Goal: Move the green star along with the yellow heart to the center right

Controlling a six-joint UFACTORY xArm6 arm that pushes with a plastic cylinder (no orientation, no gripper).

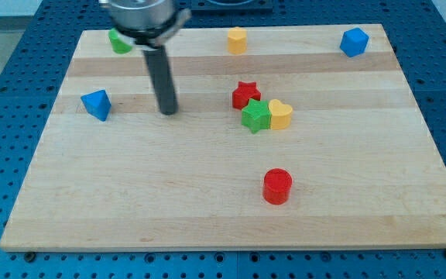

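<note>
The green star (255, 115) lies a little right of the board's middle, touching the yellow heart (280, 114) on its right. A red star (245, 94) sits just above and left of the green star, touching it. My tip (168, 110) rests on the board well to the left of this cluster, about level with it, with bare wood between.
A blue triangular block (96, 104) lies at the left. A green block (118, 41) sits at the top left, partly behind the arm. A yellow block (237, 39) is at the top middle, a blue block (354, 42) at the top right, a red cylinder (277, 187) toward the bottom.
</note>
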